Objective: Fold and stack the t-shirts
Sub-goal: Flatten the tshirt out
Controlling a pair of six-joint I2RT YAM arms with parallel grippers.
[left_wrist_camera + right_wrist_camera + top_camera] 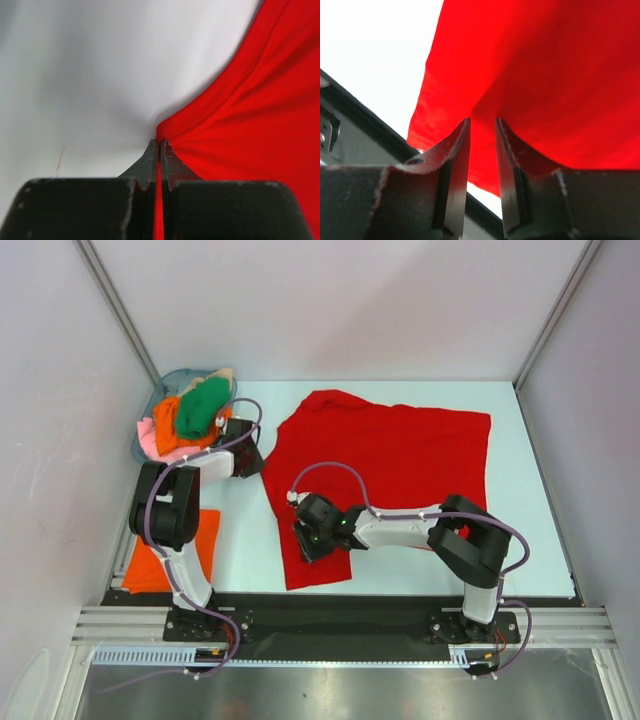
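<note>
A bright red t-shirt (400,455) lies spread across the middle of the white table. My left gripper (252,458) sits at its left edge, shut on a pinch of the red cloth (260,115); a strip of the cloth runs between the closed fingers of the left gripper (160,142). My right gripper (305,538) is over the shirt's near-left part. In the right wrist view the right gripper (483,122) has the red t-shirt (545,75) lying flat beneath its narrow-set, empty tips. An orange t-shirt (165,555) lies flat at the near left.
A blue-grey basket (170,377) at the far left holds a green t-shirt (203,405) on top of orange (170,420), pink (150,435) and beige (225,375) ones. The black front rail (360,115) runs just below the red shirt's near hem. Walls close in both sides.
</note>
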